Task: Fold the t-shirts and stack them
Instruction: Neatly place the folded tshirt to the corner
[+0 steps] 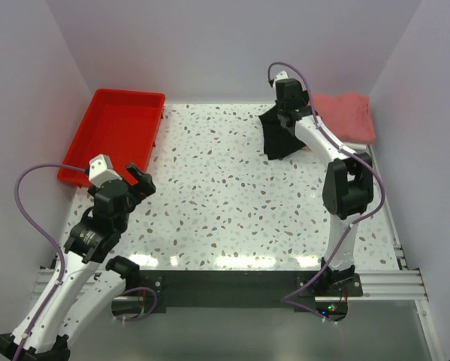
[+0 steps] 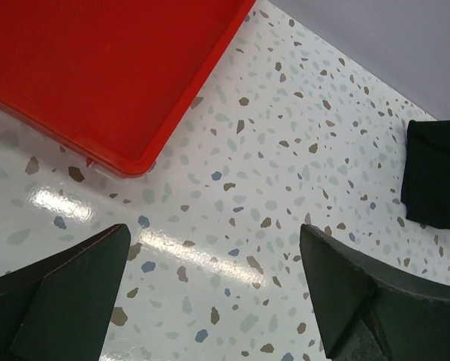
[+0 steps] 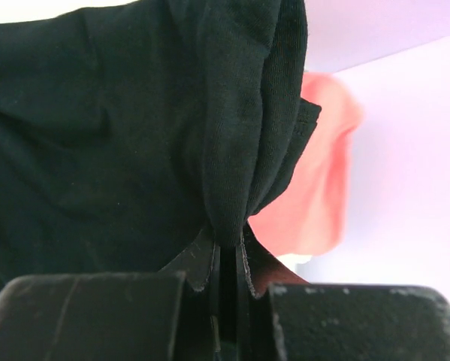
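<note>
A plain black cloth t-shirt (image 1: 279, 137) is held bunched at the far right of the white speckled table (image 1: 225, 210). A fold of it is pinched between the tightly closed fingers of the right gripper (image 3: 228, 252). A salmon-red cloth t-shirt (image 1: 350, 116) is seen just behind it in the far right corner. The left gripper (image 2: 213, 263) is held above the table, fingers spread wide with nothing between them, near a red plastic tray (image 1: 119, 128).
</note>
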{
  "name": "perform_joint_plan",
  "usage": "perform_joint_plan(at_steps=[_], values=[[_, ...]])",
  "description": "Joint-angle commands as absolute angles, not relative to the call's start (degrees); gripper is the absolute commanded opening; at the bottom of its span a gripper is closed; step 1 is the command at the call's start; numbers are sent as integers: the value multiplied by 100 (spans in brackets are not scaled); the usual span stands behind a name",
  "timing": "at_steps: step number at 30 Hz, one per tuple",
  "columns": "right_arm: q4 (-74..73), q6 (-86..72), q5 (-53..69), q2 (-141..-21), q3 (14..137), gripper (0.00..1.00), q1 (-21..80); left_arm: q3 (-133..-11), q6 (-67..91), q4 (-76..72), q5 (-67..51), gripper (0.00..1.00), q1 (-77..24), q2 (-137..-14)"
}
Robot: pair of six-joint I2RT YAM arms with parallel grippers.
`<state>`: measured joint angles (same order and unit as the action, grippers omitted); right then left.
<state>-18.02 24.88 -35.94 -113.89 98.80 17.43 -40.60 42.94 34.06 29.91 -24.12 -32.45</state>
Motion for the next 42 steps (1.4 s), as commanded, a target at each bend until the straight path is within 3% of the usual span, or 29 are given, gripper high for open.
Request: perform_joint_plan(at_steps=[1, 7, 12, 30, 42], values=[[-1266, 3234, -4482, -11671, 10580, 0, 1661, -4412, 4395, 3630, 3418, 100, -2382, -3313], [-1152, 3435, -5131, -12076, 11433, 0, 1582, -4386, 4395, 3551, 3402, 100, -2382, -3384], [-502, 4156, -5599, -12006, 11443, 0, 1556, -4403, 4386, 3639, 3366, 100, -2382, -3366], [-1468, 3278, -4922, -11215, 12164, 0, 1433, -4175, 4421, 3463, 3103, 100, -2382, -3182], [-1591, 2945, -4623, -11013, 11831, 0, 1160, -4140, 4403, 3410, 3015, 100, -2382, -3278]])
